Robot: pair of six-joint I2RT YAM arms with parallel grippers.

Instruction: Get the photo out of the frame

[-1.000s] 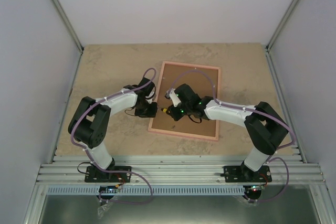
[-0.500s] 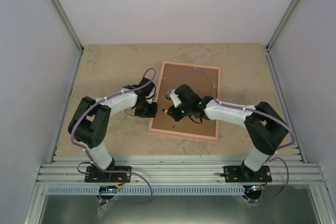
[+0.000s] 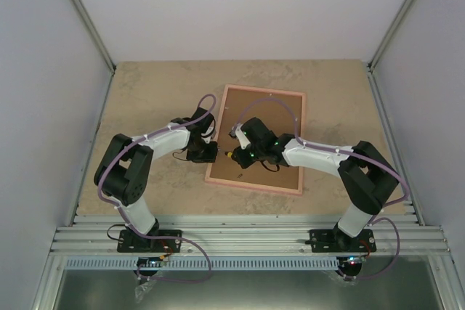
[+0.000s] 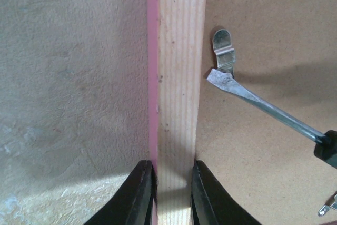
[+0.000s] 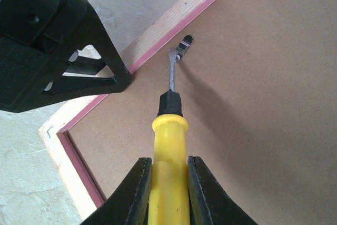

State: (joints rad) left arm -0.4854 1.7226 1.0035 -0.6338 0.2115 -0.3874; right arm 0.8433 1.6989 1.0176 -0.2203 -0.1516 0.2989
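The frame lies face down on the table, its pink and tan rail around the brown backing board. The photo is hidden under the board. My left gripper is shut on the frame's left rail, one finger on each side. My right gripper is shut on a yellow-handled screwdriver, gripping the handle. The screwdriver's blade touches a metal retaining tab on the board beside the left rail; the tab also shows in the right wrist view.
The left gripper's black body sits close to the screwdriver tip. A second metal tab shows nearer along the same rail. Beige tabletop surrounds the frame, with white walls around and aluminium rails at the near edge.
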